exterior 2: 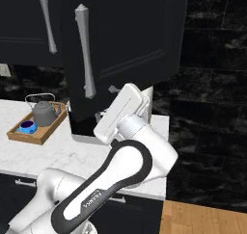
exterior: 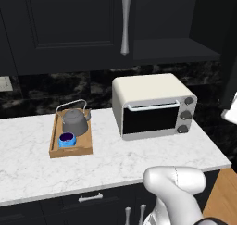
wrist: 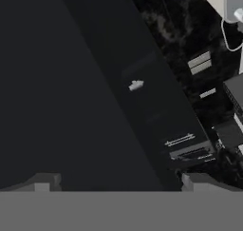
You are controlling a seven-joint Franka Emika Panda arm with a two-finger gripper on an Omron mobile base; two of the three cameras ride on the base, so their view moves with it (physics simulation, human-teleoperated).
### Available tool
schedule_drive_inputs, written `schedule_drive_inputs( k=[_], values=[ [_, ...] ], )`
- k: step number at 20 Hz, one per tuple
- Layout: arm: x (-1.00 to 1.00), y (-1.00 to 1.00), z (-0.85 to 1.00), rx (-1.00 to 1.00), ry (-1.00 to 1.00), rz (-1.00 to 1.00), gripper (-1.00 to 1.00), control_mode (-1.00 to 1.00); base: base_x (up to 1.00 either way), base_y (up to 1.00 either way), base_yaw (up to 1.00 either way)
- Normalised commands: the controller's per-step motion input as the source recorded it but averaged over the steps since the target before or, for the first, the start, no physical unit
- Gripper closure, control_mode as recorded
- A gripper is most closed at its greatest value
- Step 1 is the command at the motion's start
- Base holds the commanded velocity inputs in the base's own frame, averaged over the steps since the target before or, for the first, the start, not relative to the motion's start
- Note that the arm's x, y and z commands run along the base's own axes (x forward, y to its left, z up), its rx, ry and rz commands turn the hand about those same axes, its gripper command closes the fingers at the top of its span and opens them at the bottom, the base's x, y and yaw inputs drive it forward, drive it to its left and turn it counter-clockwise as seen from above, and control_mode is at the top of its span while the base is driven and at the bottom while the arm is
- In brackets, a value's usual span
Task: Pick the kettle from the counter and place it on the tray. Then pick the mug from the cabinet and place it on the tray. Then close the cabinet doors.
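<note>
On the veined white marble counter we log, left of the cream toaster oven: rimmed light-wood tray holding squat grey metal kettle and round blue mug. Right of the oven, a panelled black cabinet door stands ajar. Our gripper faces that door, fingertips spread.

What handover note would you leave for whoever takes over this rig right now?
Gripper: open, holding nothing, close against a black door panel.
Kettle and mug: both on the tray, on the counter left of the toaster oven.
Done: both placements.
Left: close the cabinet doors. The right door stands ajar with the arm beside it; the left door looks shut.
</note>
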Motion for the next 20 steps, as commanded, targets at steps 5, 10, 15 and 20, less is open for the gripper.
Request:
schedule_drive_inputs(
  k=[5, 10, 15, 20],
  values=[
    [0.38, 0.95, 0.23, -0.13, 0.13, -0.02, -1.0, -1.0, 0.0, 0.0, 0.0],
    [0.56, 0.83, 0.22, -0.11, 0.14, -0.08, -1.0, -1.0, 0.0, 0.0, 0.0],
    [0.72, 0.72, 0.18, -0.09, 0.17, -0.11, -1.0, -1.0, 0.0, 0.0, 0.0],
    [0.77, 0.71, 0.12, -0.07, 0.15, -0.11, -1.0, -1.0, 0.0, 0.0, 0.0]
  ],
)
